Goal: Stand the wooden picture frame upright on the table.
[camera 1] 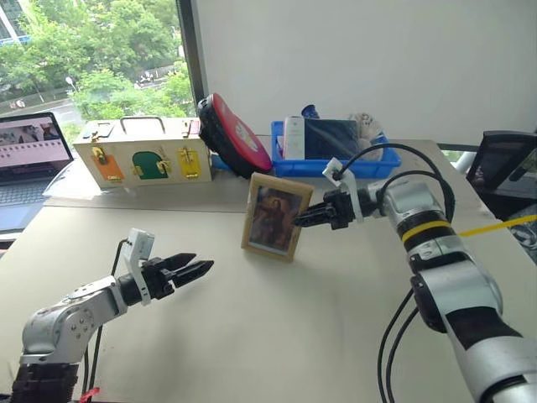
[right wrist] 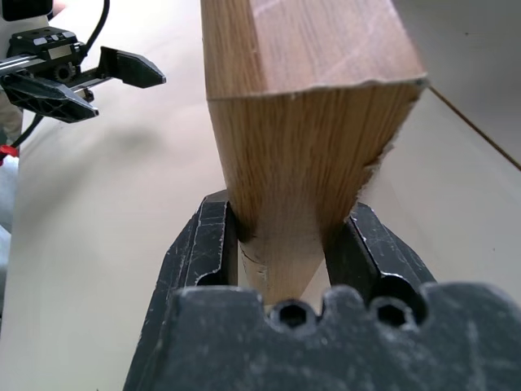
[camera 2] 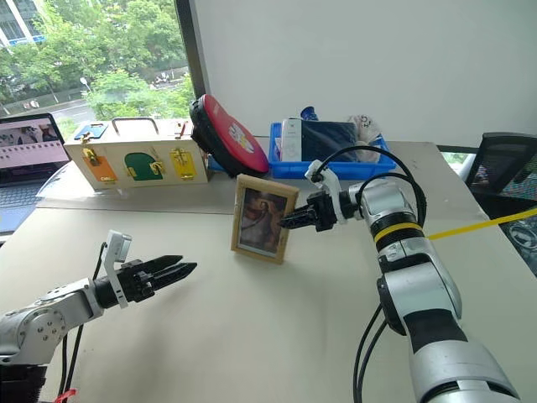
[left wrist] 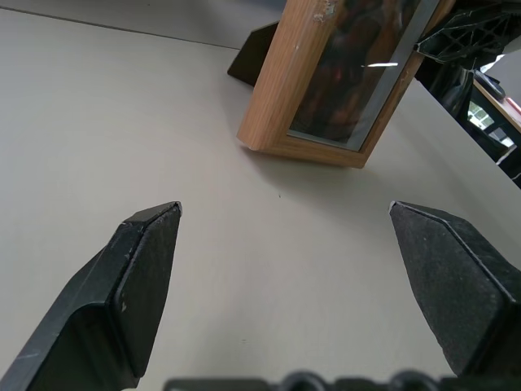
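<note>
Your right gripper (camera 1: 304,217) pinches the wooden picture frame (camera 1: 272,217) upright on the table (camera 1: 252,336); left gripper (camera 1: 200,267) gapes empty.

The wooden picture frame (camera 1: 272,217) is light honey-coloured wood with visible grain, around a dark brown-and-reddish portrait painting. The counter (camera 1: 277,336) is plain pale beige. Both grippers, left (camera 1: 195,267) and right (camera 1: 304,217), have black fingers. Behind stand a cream wooden box (camera 1: 143,152) with orange, green and yellow panels, a red disc (camera 1: 235,134) edged in black, perhaps a case, and a blue bin (camera 1: 336,164).
</note>
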Tool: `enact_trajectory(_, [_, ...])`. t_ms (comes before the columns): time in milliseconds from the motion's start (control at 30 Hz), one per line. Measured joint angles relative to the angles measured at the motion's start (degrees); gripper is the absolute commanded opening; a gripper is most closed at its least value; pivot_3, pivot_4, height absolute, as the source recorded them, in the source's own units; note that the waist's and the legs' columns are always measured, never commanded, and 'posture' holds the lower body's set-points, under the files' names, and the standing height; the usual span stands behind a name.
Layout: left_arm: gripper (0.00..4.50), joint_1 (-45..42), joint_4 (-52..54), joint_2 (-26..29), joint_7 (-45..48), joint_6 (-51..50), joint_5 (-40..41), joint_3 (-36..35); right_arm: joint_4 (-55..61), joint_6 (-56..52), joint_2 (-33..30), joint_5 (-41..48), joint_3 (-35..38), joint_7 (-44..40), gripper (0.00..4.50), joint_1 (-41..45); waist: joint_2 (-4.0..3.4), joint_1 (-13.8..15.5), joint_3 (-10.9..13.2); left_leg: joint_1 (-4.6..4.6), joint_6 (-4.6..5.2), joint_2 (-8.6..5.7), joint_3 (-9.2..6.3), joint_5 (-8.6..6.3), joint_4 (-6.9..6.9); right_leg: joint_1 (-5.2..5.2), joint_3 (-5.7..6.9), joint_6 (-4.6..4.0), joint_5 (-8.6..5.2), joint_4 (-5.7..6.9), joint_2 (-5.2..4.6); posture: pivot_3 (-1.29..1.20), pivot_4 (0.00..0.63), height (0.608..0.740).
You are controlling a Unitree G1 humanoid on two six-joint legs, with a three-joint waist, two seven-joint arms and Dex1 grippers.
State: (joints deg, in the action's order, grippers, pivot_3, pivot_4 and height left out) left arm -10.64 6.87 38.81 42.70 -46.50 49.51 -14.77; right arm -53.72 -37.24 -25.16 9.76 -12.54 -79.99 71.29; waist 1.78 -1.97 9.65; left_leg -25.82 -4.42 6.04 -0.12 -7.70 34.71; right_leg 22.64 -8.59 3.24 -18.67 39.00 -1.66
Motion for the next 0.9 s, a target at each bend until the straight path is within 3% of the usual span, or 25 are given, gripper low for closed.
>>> enact_trajectory(467, [4.39,2.3,0.3,0.6,1.1,0.0,-2.5,0.0,1.5,1.8,3.6,-0.8,2.0,3.0,1.27,-1.3,0.01,-2.1,0.0,0.43,0.00,0.02,-0.01,0.00,0.01,-0.38,0.00,0.01,0.00,0.07,0.02,0.00,0.150,0.713])
enact_trajectory(533, [4.39,2.0,0.3,0.6,1.3,0.0,-2.8,0.0,2.8,0.6,3.7,-0.8,2.1,3.6,2.27,-1.7,0.01,-2.1,0.0,0.45,-0.01,0.02,-0.01,0.00,0.03,-0.39,0.00,0.01,0.00,0.09,0.02,0.00,0.150,0.713])
enact_trajectory(733, [4.39,1.1,-0.5,0.6,3.1,0.4,-4.8,1.1,8.0,-7.7,4.2,-0.5,1.1,4.3,4.25,-5.4,-0.03,-1.8,0.0,0.07,-0.01,0.01,-0.01,0.00,0.03,-0.06,0.00,0.01,0.00,0.10,0.02,0.00,0.150,0.713])
enact_trajectory(767, [4.39,1.0,-0.7,0.6,3.3,0.5,-4.9,1.3,9.3,-8.4,3.7,-0.4,1.3,4.5,4.47,-5.4,-0.04,-1.8,0.0,-0.02,-0.01,0.01,-0.01,0.01,0.02,0.04,0.00,0.01,0.00,0.10,0.02,0.00,0.150,0.713])
enact_trajectory(900, [4.39,-0.4,-1.7,0.6,4.9,1.8,-6.6,1.7,13.8,-9.2,0.6,0.4,2.7,6.5,4.47,-6.0,-0.04,-1.3,0.0,-0.07,-0.01,0.01,-0.03,0.00,0.02,0.07,0.02,0.01,0.00,0.07,0.02,0.00,0.150,0.713])
